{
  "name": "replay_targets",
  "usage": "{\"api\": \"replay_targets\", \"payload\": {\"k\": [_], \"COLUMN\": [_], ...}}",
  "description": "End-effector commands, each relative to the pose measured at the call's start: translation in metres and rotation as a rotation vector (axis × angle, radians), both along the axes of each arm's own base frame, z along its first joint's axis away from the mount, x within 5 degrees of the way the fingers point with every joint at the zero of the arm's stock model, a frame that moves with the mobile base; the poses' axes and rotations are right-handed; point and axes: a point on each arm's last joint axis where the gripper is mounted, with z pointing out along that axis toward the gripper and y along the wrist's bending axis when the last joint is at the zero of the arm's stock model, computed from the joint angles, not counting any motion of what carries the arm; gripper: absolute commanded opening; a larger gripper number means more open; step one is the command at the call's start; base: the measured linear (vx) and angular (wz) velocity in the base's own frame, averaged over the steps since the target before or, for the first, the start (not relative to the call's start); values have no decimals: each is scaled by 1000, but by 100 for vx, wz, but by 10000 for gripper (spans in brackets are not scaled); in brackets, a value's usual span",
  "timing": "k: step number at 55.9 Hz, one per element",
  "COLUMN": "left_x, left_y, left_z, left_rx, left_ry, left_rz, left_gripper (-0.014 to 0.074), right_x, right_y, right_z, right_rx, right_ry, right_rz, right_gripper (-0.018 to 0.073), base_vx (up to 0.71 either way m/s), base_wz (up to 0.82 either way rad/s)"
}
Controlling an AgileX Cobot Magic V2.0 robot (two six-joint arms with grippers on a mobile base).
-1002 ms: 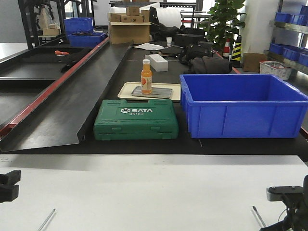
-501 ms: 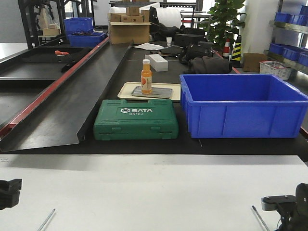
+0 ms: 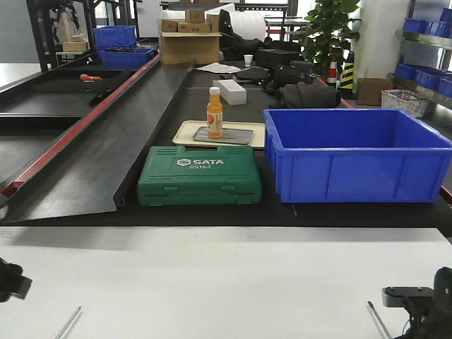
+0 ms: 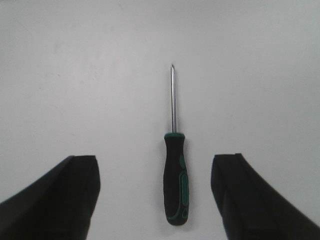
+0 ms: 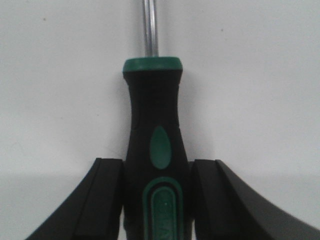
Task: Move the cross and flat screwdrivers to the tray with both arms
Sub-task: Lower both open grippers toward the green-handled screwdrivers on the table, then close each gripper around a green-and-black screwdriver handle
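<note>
Exterior front-facing: on the white bench point(image 3: 226, 282), nearer me than the green plastic SATA case point(image 3: 200, 175), only thin steel shafts show. Left wrist: my left tool point(image 4: 155, 160) gapes astride the slim black-and-green left screwdriver point(image 4: 176, 180), not touching it. Right wrist: my right tool point(image 5: 156, 167) pinches the matching right screwdriver point(image 5: 157, 125) by its handle. I judge both light and stiff, best held by the grippy handle, not the slick shaft.

Front view, readable text:
- "SATA" brand mark in white, with "05163" in smaller white digits beneath it. Both sit on the lid of the green tool case point(image 3: 199, 175), near centre of the dark bench, just left of the blue bin point(image 3: 357, 169).

Not legible:
- Label on the orange bottle point(image 3: 215, 113), behind the case.
- Print on the cardboard boxes point(image 3: 189, 28), far centre.
- Right wrist view: any marking on the screwdriver point(image 5: 157, 150) handle, too blurred.
</note>
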Motion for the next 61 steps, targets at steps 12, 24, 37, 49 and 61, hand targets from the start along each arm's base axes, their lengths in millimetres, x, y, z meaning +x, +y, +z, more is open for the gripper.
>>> {"api": "replay_targets", "payload": {"k": [12, 24, 37, 49, 61], "left_x": [45, 59, 62, 63, 62], "left_y": [-2, -1, -1, -1, -1], "left_z": [-61, -106, -136, -153, -156], "left_rx": [-34, -52, -61, -60, -66], "left_ry": [210, 296, 378, 423, 448], "left_rz": [-20, 43, 68, 68, 74], "left_gripper": [587, 587, 587, 514, 57], "right_x": [8, 7, 6, 6, 5], "right_y": [-3, -3, -2, -2, -2], "right_z": [22, 22, 21, 21, 21], "right_rx": [-7, -6, -4, 2, 8], "right_ry": [-87, -80, -74, -66, -60], "right_rz": [-1, -3, -5, -10, -14], "right_gripper": [-8, -8, -8, -8, -8], "base_vx": [0, 0, 0, 0, 0], "base_wz": [0, 0, 0, 0, 0]}}
